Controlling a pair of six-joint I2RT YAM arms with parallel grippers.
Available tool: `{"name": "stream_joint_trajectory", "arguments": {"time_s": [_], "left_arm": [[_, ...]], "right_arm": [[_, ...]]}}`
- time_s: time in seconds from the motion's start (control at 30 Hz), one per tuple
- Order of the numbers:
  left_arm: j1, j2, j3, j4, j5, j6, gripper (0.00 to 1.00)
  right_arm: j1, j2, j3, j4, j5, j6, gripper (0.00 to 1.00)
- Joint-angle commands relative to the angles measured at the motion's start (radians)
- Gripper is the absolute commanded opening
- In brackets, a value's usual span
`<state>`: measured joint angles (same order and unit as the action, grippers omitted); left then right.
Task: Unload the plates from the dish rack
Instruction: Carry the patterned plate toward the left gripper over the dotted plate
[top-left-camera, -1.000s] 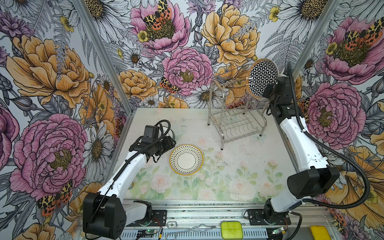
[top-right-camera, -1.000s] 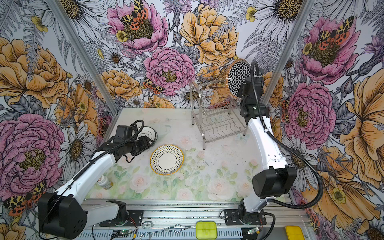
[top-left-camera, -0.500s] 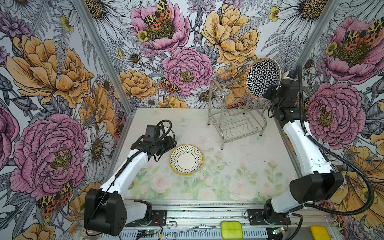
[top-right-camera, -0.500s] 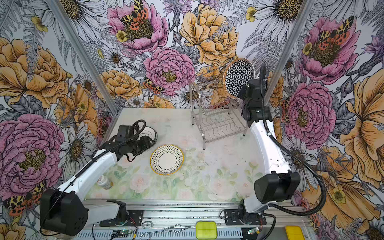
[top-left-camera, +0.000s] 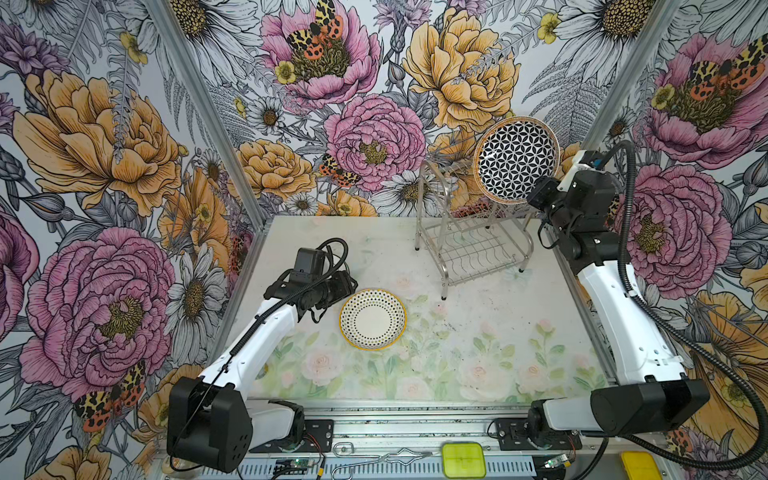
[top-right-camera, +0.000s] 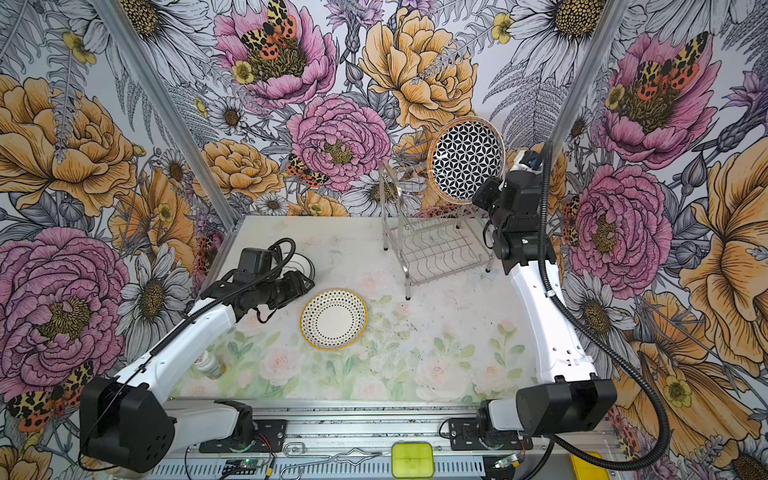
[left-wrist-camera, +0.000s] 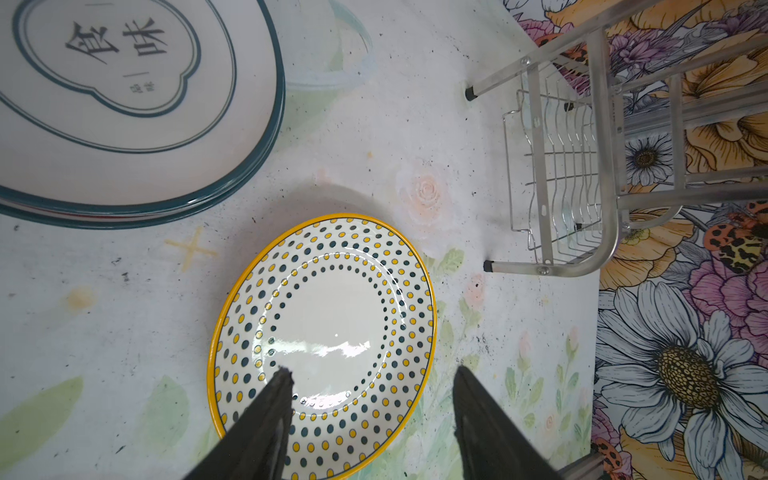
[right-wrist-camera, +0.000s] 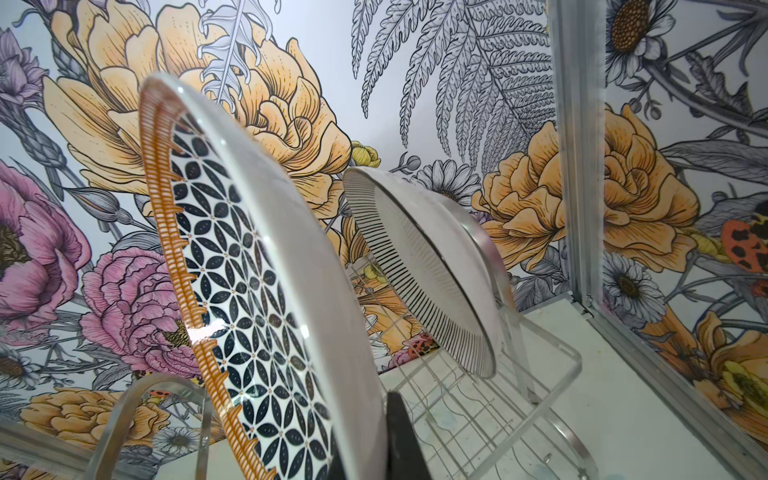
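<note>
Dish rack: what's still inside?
A striped-rim plate stands in the dish rack, shown by the right wrist view. In both top views the raised lattice plate hides it.

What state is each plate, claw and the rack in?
lattice plate: held on edge over the dish rack.
right gripper: shut on lattice plate.
striped plate: standing in dish rack.
dotted plate: flat on table.
lettered plates: stacked flat on table.
left gripper: open above dotted plate.

Lattice plate (top-left-camera: 516, 165) — black-white, orange rim.

Top views overhead, facing down (near twins), wrist views close, both sharing dish rack (left-wrist-camera: 603, 124)
</note>
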<state>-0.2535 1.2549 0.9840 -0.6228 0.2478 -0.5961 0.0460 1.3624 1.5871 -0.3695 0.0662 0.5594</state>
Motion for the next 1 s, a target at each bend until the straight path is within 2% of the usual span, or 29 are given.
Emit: {"name": "stream_joint_trajectory", "arguments": {"time_s": [0.0, 0.27, 0.73, 0.97], "left_arm": [[-0.008, 0.0, 0.03, 0.017, -0.024, -0.013, 0.62], [-0.051, -0.015, 0.035, 0.017, -0.049, -0.027, 0.62], [-0.154, -0.08, 0.016, 0.017, -0.122, -0.069, 0.62], [-0.191, -0.15, -0.03, 0.034, -0.148, -0.082, 0.64]], "right_arm": [[-0.005, -0.094, -0.005, 0.146, -0.089, 0.075, 0.0], [-0.005, -0.227, -0.133, 0.123, -0.224, 0.159, 0.0], [-0.003, -0.568, -0.466, -0.015, -0.498, 0.298, 0.0], [0.015, -0.644, -0.607, -0.059, -0.593, 0.344, 0.0]]}}
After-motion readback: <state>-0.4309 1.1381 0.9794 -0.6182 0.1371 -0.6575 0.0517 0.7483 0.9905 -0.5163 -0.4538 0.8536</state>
